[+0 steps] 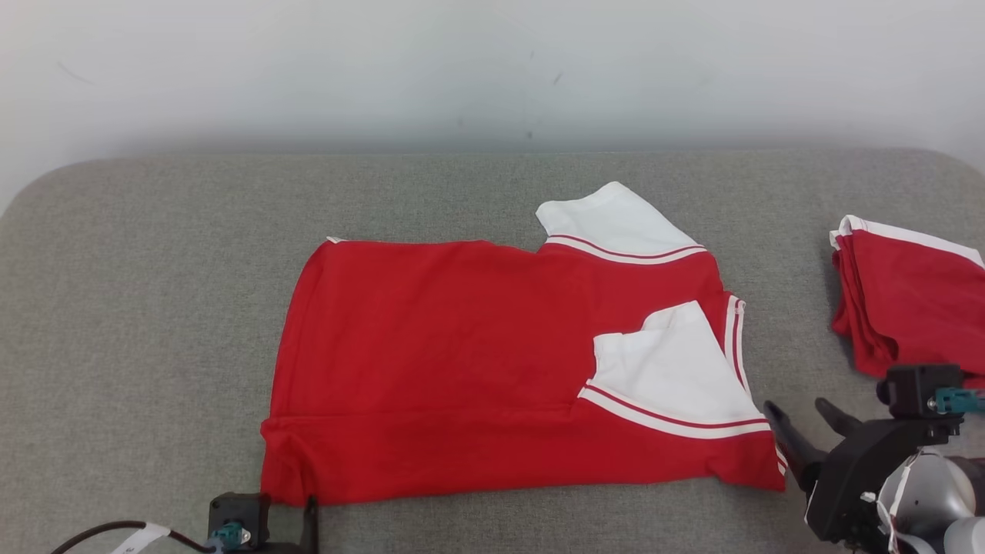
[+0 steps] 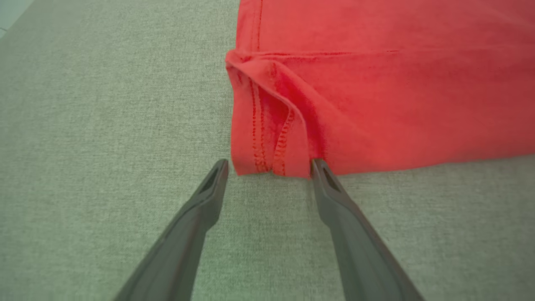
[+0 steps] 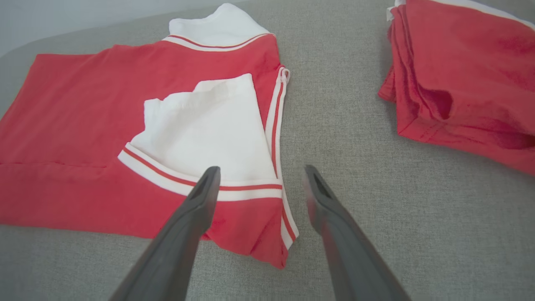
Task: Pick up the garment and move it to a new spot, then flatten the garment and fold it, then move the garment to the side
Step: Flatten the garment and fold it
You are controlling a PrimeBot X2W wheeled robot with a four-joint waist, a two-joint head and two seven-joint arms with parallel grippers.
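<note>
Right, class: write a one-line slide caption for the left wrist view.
Open left gripper poised at the bunched hem corner of the red garment on a grey surface.

The light is bright, soft and even. The shirt [image 1: 462, 369] throws only a thin, weak shadow along its near edge on the desk [image 1: 138, 323]. The head view is sharp, the wall [image 1: 308, 69] pale and hazy. In the left wrist view the shirt is slightly unfocused. In the right wrist view one fingertip [image 3: 312, 184] of the right gripper [image 3: 261, 177] is smeared.
</note>
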